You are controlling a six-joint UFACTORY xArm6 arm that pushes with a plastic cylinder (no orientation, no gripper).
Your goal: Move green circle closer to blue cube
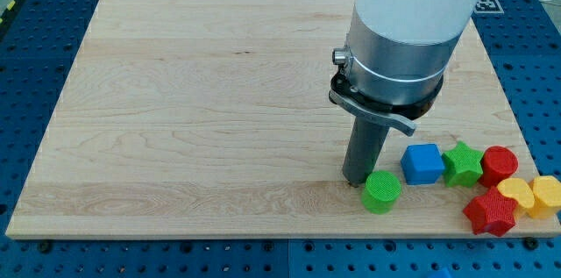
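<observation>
Most of the job's looking done: green circle (pixel 381 192) is sitting near the blue cube (pixel 422 164), at its 8 o'clock, my tip (pixel 355 181) (no fingers) touching the circle's 10 o'clock side.

Work surface and surround

Pale rectangular wooden board (pixel 193 94) lies on a blue perforated metal table (pixel 26 67), evenly lit.

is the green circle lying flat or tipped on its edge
Flat: the green circle shows its round top face upward, sitting on the board beside my tip.
</observation>
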